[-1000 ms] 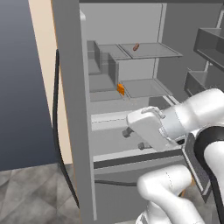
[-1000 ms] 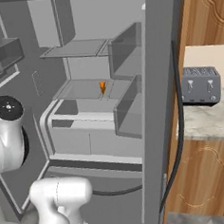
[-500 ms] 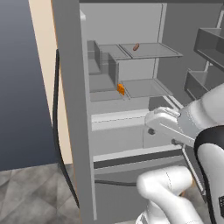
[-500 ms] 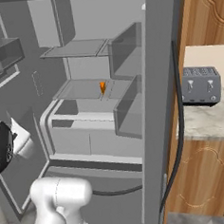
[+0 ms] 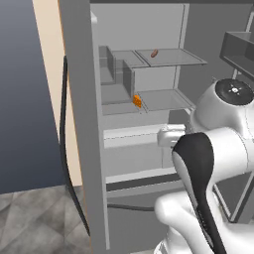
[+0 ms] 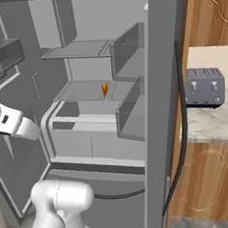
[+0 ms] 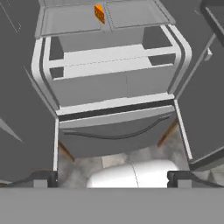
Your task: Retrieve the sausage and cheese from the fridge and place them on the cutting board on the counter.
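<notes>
The fridge (image 5: 79, 124) stands open with its grey shelves showing. The small reddish-brown sausage (image 5: 154, 53) lies on the upper shelf. The orange cheese (image 5: 137, 101) wedge sits at the front of the middle shelf, and it also shows as the cheese (image 6: 104, 89) and the cheese (image 7: 99, 13). My gripper (image 7: 113, 178) is open and holds nothing. It hangs low in front of the fridge's drawers (image 7: 109, 83), well below and short of the cheese. The cutting board is out of view.
A grey toaster (image 6: 203, 86) stands on the marbled counter (image 6: 208, 120) right of the fridge, over brown cabinets (image 6: 208, 176). The open fridge doors flank the hand, with door bins (image 5: 240, 47) on the right. My white arm (image 5: 218, 149) covers the fridge's lower right.
The arm has folded back, its elbow rising large in the left base view, and the hand has drawn back from the shelves. The jaws stay open. Sausage and cheese have not moved.
</notes>
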Tool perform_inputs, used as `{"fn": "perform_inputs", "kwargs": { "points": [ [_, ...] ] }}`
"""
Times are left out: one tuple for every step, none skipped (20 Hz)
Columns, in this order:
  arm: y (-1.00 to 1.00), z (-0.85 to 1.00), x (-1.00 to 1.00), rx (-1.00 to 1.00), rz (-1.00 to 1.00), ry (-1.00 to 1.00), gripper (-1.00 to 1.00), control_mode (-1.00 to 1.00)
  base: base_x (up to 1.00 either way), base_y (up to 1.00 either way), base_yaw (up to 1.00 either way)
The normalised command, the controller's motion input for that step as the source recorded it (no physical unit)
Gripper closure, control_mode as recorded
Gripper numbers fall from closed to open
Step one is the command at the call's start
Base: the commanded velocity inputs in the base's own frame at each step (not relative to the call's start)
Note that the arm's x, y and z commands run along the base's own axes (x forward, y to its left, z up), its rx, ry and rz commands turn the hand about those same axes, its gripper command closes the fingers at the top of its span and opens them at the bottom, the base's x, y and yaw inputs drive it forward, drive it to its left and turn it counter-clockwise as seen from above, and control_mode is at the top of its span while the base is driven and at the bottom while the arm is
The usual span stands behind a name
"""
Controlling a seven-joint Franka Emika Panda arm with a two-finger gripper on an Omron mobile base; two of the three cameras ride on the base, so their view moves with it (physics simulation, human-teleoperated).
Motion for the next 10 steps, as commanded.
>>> {"fn": "perform_inputs", "kwargs": {
  "points": [
    [-0.48, -0.26, 0.04, -0.25, 0.13, -0.41, -1.00, -1.00, 0.00, 0.00, 0.00],
    [-0.47, -0.19, 0.17, -0.20, 0.21, -0.37, -1.00, -1.00, 0.00, 0.00, 0.00],
    [-0.42, -0.06, 0.13, -0.19, 0.25, -0.41, -1.00, -1.00, 0.00, 0.00, 0.00],
    [-0.46, 0.00, 0.09, -0.13, 0.27, -0.45, -1.00, -1.00, 0.00, 0.00, 0.00],
    [-0.41, 0.00, 0.00, -0.01, 0.33, -0.46, -1.00, -1.00, 0.00, 0.00, 0.00],
    [-0.44, 0.00, 0.11, 0.00, 0.32, -0.38, -1.00, -1.00, 0.00, 0.00, 0.00],
    [-0.41, 0.00, 0.21, 0.00, 0.27, -0.25, -1.00, -1.00, 0.00, 0.00, 0.00],
    [-0.32, 0.03, 0.28, 0.04, 0.22, -0.17, -1.00, -1.00, 0.00, 0.00, 0.00],
    [-0.26, 0.14, 0.37, 0.07, 0.16, -0.13, -1.00, -1.00, 0.00, 0.00, 0.00],
    [-0.10, 0.06, 0.38, 0.00, 0.11, -0.09, -1.00, -1.00, 0.00, 0.00, 0.00]
  ]
}}
